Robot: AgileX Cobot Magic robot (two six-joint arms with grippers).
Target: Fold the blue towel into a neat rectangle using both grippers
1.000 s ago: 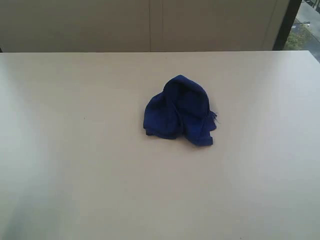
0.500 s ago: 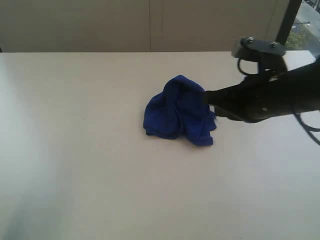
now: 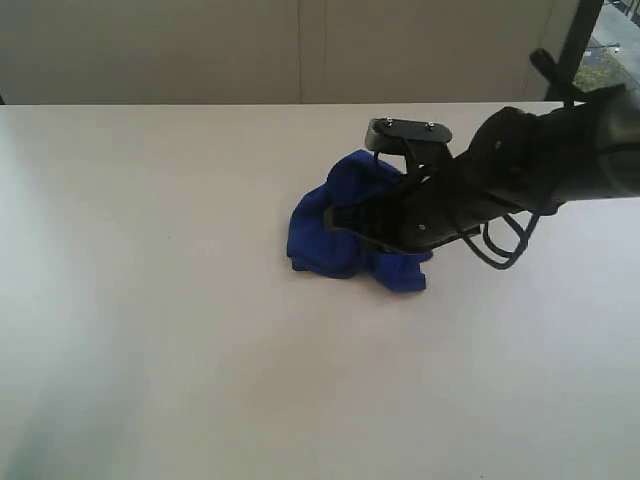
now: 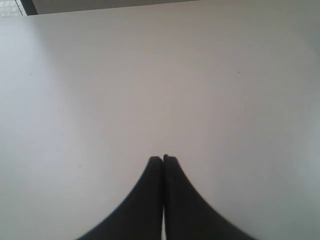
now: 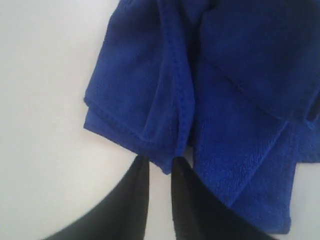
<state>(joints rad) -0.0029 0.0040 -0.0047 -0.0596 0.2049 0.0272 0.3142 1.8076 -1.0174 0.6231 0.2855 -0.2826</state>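
We record: towel (image 3: 316, 238), bunched on the table (image 3: 150, 320), slightly right of centre. Right gripper (image 5: 160, 167) over it, reaching in from the right, a towel corner at its tips. Left gripper (image 4: 163, 159) above the table.

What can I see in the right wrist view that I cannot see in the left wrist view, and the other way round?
Only the right wrist view: the towel, crumpled, with a hemmed corner at the slightly parted tips of the right gripper. Only the left wrist view: the left gripper, shut, with no cloth in sight. Both: the white table.
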